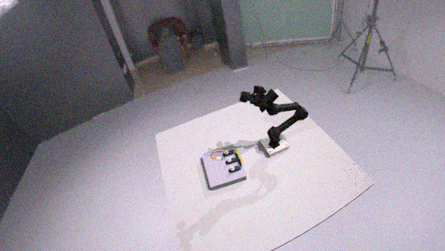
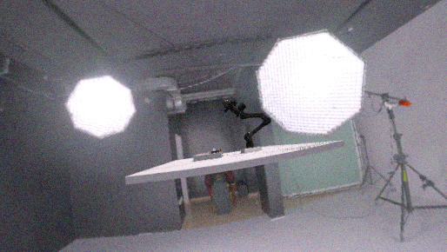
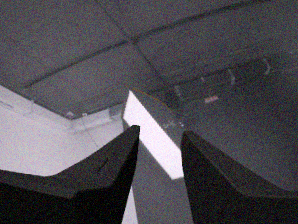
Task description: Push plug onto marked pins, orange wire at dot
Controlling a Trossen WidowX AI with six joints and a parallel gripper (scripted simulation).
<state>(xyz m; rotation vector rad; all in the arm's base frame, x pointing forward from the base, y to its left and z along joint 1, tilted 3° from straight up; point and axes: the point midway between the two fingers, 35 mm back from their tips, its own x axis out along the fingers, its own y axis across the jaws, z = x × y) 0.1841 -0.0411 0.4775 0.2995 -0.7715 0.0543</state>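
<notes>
The holder (image 1: 216,175) (image 2: 208,157) is a pale lavender block on the white table. Dark blue servo-like parts (image 1: 231,160) stand along its right side. An orange lead (image 1: 211,154) loops over its top left to a small whitish piece (image 1: 219,157), which looks like the plug. Orange and yellow colour (image 1: 240,159) shows at the right edge; pins, dot and plug holes are too small to tell. My gripper (image 3: 161,135) (image 1: 243,96) (image 2: 226,103) is partly open and empty, raised high above the table, far from the plug. In the wrist view only ceiling, walls and a lamp show behind the fingers.
The white table (image 1: 303,173) (image 2: 174,171) carries the arm's pale base plate (image 1: 277,148) to the right of the holder. Shadows of the arm fall across the table. Lamps and a tripod (image 1: 368,43) (image 2: 402,174) stand away from the table.
</notes>
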